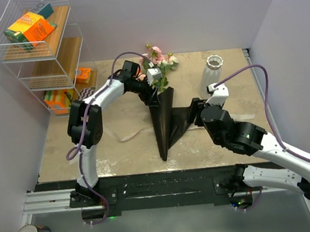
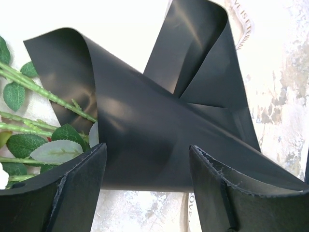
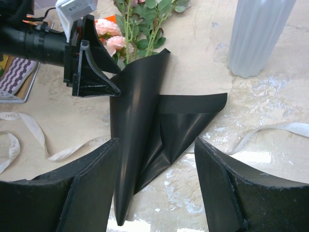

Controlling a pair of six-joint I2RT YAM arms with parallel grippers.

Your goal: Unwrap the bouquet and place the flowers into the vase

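At the middle of the desk (image 1: 70,151) lies the black wrap (image 1: 165,123), a cone with its tip toward 6 o'clock, its mouth toward 12, and one loose flap folded out toward 3 o'clock. The flowers (image 1: 159,60), pink blooms on green leafy stems, sit in the cone's mouth and spill out toward 12 o'clock. The white ribbed vase (image 1: 213,73) stands upright at about 2 o'clock from the wrap, apart from it. The left gripper (image 2: 147,154) is at the cone's mouth on its 10 o'clock side, jaws apart, the wrap's rim just ahead of them. The right gripper (image 3: 157,145) hovers over the folded flap, jaws apart and holding nothing. White ribbon (image 1: 128,135) lies loose on the desk at 9 o'clock from the wrap; printed letters show on a strip of it in the left wrist view, too partial to read. A wire shelf (image 1: 5,48) at 10 o'clock carries an orange box (image 1: 32,26) whose print is too small to read.
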